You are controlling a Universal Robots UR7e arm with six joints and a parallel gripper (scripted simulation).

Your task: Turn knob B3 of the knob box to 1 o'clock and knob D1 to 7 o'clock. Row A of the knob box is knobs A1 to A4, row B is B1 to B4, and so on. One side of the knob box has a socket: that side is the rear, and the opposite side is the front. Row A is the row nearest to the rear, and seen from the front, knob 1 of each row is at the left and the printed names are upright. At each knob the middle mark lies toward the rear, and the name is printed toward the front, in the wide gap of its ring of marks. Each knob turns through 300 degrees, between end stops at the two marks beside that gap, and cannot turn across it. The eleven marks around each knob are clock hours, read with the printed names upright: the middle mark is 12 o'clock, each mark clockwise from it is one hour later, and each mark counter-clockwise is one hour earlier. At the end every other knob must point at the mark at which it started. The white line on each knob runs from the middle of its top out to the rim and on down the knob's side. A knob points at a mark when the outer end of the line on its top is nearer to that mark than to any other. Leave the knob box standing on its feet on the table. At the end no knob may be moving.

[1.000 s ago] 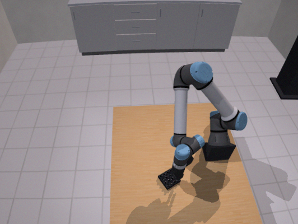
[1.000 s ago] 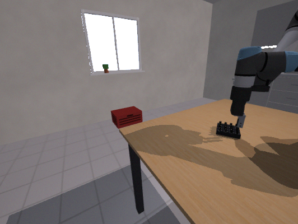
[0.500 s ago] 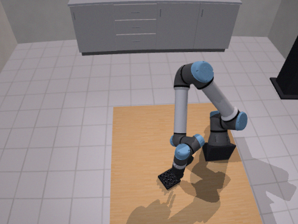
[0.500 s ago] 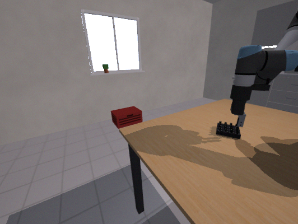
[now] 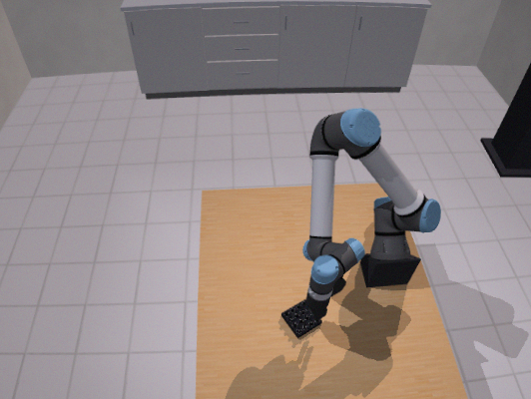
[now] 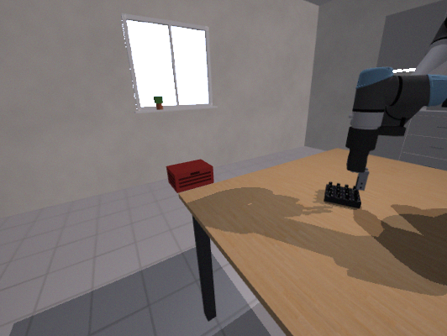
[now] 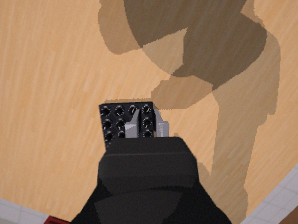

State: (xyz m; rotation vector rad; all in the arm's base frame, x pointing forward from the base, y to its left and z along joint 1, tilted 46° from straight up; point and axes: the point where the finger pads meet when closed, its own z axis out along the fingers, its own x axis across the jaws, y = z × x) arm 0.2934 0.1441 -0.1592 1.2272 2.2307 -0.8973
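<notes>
The knob box is too small in every view for its printed names, marks or white lines to be read. In the wrist view the hand and its dark body cover the box's near rows and right edge. The exterior view cuts off the arm at the right edge, and the bench at the bottom.

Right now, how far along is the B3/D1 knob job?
Done: nothing can be confirmed. The white lines on the knob box are too small to read, so B3 and D1 can't be checked. The box stands flat on the table. In hand: the gripper hovers over one side of the box, fingers apart, gripping no knob. Left: check both pointers and turn any that is off.
</notes>
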